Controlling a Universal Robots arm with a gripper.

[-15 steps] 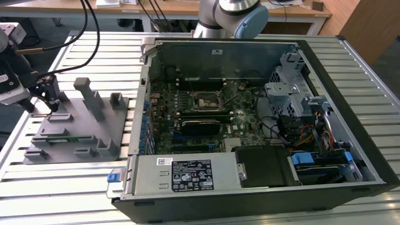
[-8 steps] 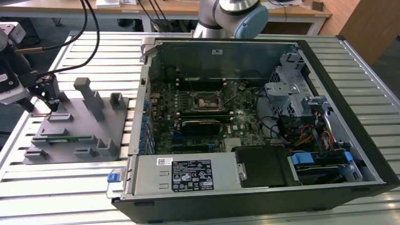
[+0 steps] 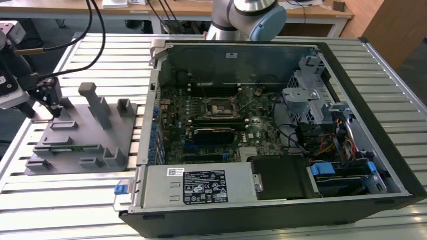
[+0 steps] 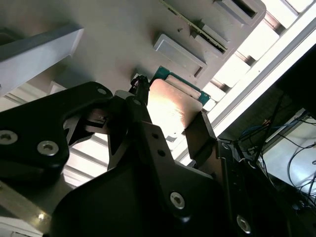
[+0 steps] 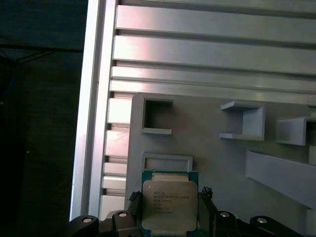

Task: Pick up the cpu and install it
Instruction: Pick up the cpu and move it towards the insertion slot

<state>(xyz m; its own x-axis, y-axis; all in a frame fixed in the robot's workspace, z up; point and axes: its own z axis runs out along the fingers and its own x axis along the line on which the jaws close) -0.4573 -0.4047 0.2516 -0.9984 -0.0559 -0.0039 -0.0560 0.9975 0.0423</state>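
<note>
The jaws of our black gripper [image 3: 59,111] pinch the square silver-topped, green-rimmed cpu [image 5: 169,201]. We are at the grey fixture plate's [image 3: 83,137] edge.

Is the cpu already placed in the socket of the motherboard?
No: in the first wrist view the cpu is held by the gripper over the grey holder tray, not in a socket.

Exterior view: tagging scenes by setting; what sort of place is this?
Probably a robot lab's PC-assembly bench: open computer case on a slatted table, grey parts fixture, gripper holding a cpu.
</note>
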